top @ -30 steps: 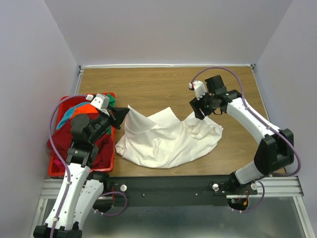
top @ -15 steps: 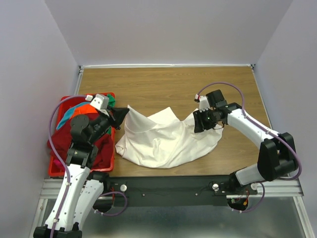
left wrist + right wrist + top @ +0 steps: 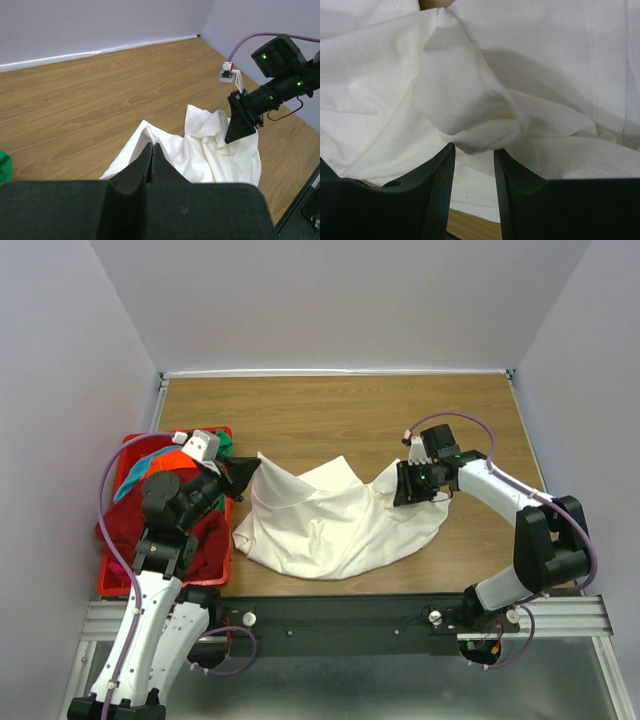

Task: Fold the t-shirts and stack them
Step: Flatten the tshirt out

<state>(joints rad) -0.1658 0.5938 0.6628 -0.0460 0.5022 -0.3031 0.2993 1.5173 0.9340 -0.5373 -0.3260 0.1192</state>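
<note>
A large white t-shirt (image 3: 330, 525) lies crumpled on the wooden table; it also shows in the left wrist view (image 3: 210, 155). My left gripper (image 3: 250, 470) is shut on its left corner, held slightly raised, with the tips (image 3: 152, 146) closed at the cloth edge. My right gripper (image 3: 404, 492) is open, low over the shirt's raised right fold. In the right wrist view its fingers (image 3: 474, 147) straddle a bunched fold of the white t-shirt (image 3: 470, 95). Dark red (image 3: 205, 540), orange (image 3: 175, 458), teal (image 3: 135, 478) and green (image 3: 222, 443) t-shirts lie in the basket.
A red plastic basket (image 3: 104, 580) stands at the table's left edge under my left arm. Bare wooden table (image 3: 330, 415) stretches behind the shirt to the back wall. The black base rail (image 3: 340, 625) runs along the near edge.
My right gripper has come down and toward the near side, onto the shirt's right fold. My left gripper has stayed where it was, holding the left corner.
</note>
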